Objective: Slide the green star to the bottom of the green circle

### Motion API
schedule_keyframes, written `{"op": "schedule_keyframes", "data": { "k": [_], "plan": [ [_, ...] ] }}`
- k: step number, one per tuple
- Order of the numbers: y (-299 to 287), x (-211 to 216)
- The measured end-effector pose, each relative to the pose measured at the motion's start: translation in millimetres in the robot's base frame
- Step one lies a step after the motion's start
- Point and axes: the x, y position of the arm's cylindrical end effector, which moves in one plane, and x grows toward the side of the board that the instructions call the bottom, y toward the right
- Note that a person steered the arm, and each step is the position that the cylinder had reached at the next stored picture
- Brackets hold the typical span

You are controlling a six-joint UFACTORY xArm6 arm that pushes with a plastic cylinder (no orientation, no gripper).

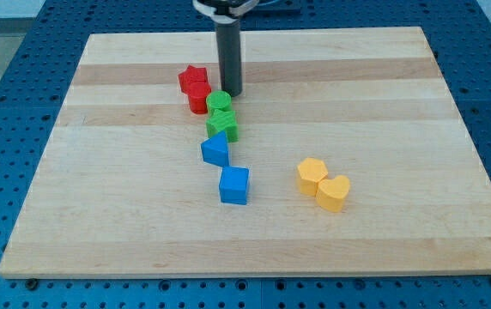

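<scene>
Since nothing here grips, handling comes down to pushing: wooden board (pixel 383 103) is the largest thing, smooth and flat, so blocks should slide easily on it. Dark rod comes down from the view's top, my tip (pixel 231 93) resting just above and right of the green circle (pixel 219 100), close to touching it. No fingers on this rig, so no open or closed state to give. Green star (pixel 222 124) sits directly below the green circle, touching it or nearly so; it looks already about where the task wants it. Judging by looks, the star is a small, light, rigid plastic piece, not fragile, likely to spin if pushed off-centre; best contact is a flat push on a side face through its middle. Red blocks, a star (pixel 192 78) and a cylinder-like one (pixel 198 97), crowd the circle's left. Blue triangular block (pixel 215 152) touches the star's lower edge, blue cube (pixel 234 184) below. Two yellow blocks (pixel 323 184) sit well apart on the right.
</scene>
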Motion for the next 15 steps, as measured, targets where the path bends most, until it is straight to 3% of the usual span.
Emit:
{"op": "schedule_keyframes", "data": {
  "k": [3,5,6,8,11,15],
  "plan": [
    [-16,41],
    [29,19],
    [67,53],
    [69,129],
    [15,129],
    [25,96]
  ]
}}
